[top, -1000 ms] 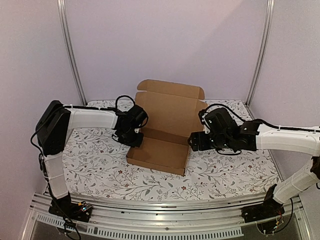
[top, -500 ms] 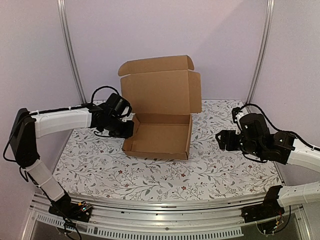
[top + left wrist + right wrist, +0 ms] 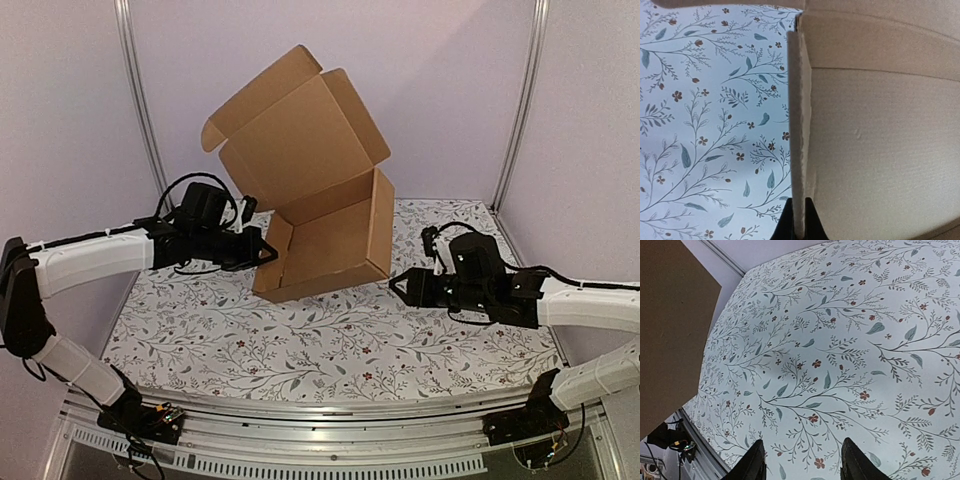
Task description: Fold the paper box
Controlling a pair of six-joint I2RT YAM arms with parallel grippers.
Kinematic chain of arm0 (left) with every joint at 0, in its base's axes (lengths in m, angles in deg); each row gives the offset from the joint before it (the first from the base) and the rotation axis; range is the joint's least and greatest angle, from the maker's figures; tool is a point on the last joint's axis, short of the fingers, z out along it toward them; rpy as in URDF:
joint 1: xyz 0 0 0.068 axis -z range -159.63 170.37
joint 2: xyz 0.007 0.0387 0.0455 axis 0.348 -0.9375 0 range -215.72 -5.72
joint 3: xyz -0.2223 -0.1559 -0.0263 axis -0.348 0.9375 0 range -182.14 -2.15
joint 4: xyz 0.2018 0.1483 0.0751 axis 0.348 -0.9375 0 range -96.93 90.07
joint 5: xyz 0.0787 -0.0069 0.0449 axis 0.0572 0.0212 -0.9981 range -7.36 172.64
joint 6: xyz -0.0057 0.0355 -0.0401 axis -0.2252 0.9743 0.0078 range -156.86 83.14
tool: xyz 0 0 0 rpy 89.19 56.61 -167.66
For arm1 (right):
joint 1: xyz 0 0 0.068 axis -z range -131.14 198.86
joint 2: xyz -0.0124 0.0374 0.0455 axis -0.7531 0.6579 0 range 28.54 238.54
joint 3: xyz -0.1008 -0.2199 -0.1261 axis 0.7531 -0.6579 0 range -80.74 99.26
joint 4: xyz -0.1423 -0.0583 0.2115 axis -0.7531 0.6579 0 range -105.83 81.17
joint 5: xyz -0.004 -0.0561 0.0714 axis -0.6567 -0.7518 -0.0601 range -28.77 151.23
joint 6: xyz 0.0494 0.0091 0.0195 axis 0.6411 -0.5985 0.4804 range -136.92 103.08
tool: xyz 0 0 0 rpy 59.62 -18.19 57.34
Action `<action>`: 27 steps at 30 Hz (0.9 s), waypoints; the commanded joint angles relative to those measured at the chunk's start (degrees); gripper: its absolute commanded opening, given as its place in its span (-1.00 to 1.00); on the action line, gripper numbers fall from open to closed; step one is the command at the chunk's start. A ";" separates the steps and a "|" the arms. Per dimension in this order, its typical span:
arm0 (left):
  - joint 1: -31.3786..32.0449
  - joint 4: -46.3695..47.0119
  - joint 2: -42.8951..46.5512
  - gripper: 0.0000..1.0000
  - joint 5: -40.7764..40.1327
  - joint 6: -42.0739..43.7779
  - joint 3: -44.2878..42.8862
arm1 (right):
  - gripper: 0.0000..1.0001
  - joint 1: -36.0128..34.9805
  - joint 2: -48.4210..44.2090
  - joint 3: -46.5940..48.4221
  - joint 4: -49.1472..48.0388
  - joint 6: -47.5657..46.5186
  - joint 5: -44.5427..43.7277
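Since half a second ago the paper box (image 3: 325, 225) has been tipped. Before, it was held about level above the table (image 3: 330, 350) with the lid standing straight. Now its tray is tilted, the right side higher than the left, and the open lid (image 3: 295, 130) leans up and to the left. The right arm has also come closer to the box.

Whether the low near edge of the box touches the flowered cloth (image 3: 200, 330) of the table I cannot tell. The left gripper (image 3: 262, 254) is at the left wall of the box and is clamped on it. In the left wrist view the two dark fingertips (image 3: 813, 229) press the cardboard edge from both sides. The right gripper (image 3: 402, 287) is just beside the low right corner of the box, its fingers (image 3: 753, 465) apart and holding nothing. In the right wrist view only the cloth shows between them, and the brown box fills the left side.
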 commanded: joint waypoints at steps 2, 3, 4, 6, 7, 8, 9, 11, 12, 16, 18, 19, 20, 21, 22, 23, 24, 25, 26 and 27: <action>-0.73 9.35 2.23 -1.00 8.77 -4.79 2.26 | -0.13 -2.01 7.88 5.28 -16.66 4.38 12.46; -0.73 10.06 2.43 -1.00 9.48 -5.27 2.49 | -0.18 -2.76 9.64 7.06 -17.33 4.53 13.09; -0.68 10.60 2.67 -1.00 10.23 -5.57 2.61 | -0.22 -3.50 11.76 8.70 -17.78 4.50 13.69; -0.64 11.33 3.25 -1.00 11.29 -6.15 2.98 | -0.32 -4.44 14.53 11.44 -19.23 4.54 14.25; -0.64 11.54 3.65 -1.00 11.37 -6.26 3.16 | -0.36 -4.65 15.54 12.64 -20.02 4.83 14.68; -0.64 11.62 3.98 -1.00 11.55 -6.38 3.27 | -0.40 -4.80 17.21 13.75 -20.74 5.04 15.28; -0.64 11.66 4.39 -1.00 11.98 -6.53 3.40 | -0.45 -4.99 18.48 14.80 -21.42 5.28 15.88; -0.64 12.39 4.90 -1.00 12.54 -7.28 3.81 | -0.53 -5.17 21.04 16.77 -23.09 6.37 17.36; -0.64 12.85 5.13 -1.00 12.95 -7.65 4.00 | -0.56 -5.17 22.00 17.76 -24.04 7.01 18.09; -0.64 13.16 5.67 -1.00 14.04 -8.62 4.10 | -0.68 -6.04 26.77 21.57 -27.15 10.02 20.52; -0.64 14.70 5.99 -1.00 14.16 -8.84 3.92 | -0.71 -6.63 28.43 22.95 -27.74 10.74 20.98; -0.64 15.05 6.15 -1.00 14.18 -8.83 3.79 | -0.71 -6.87 28.97 23.61 -27.98 11.06 21.38; -0.64 14.94 6.30 -1.00 14.12 -8.77 3.66 | -0.72 -7.13 29.68 24.46 -28.19 11.49 21.95; -0.64 14.85 6.47 -1.00 14.02 -8.74 3.57 | -0.72 -7.30 30.47 25.03 -28.57 11.80 22.41; -0.64 14.87 6.57 -1.00 14.00 -8.65 3.48 | -0.73 -7.49 30.85 25.46 -29.01 12.32 22.75; -0.60 14.78 6.55 -1.00 14.04 -8.65 3.30 | -0.73 -7.54 31.25 25.75 -29.43 12.62 23.11; -0.64 14.73 6.47 -1.00 14.08 -8.59 3.16 | -0.74 -7.68 31.59 26.09 -29.99 13.11 23.56; -0.64 14.50 6.30 -1.00 13.94 -8.49 3.05 | -0.74 -7.75 31.97 26.53 -30.44 13.46 24.14; -0.64 14.33 6.13 -1.00 13.72 -8.28 2.82 | -0.75 -7.88 32.23 27.00 -30.77 13.99 24.58; -0.58 14.28 5.85 -1.00 13.53 -8.15 2.58 | -0.75 -8.01 32.52 27.37 -31.08 14.39 24.98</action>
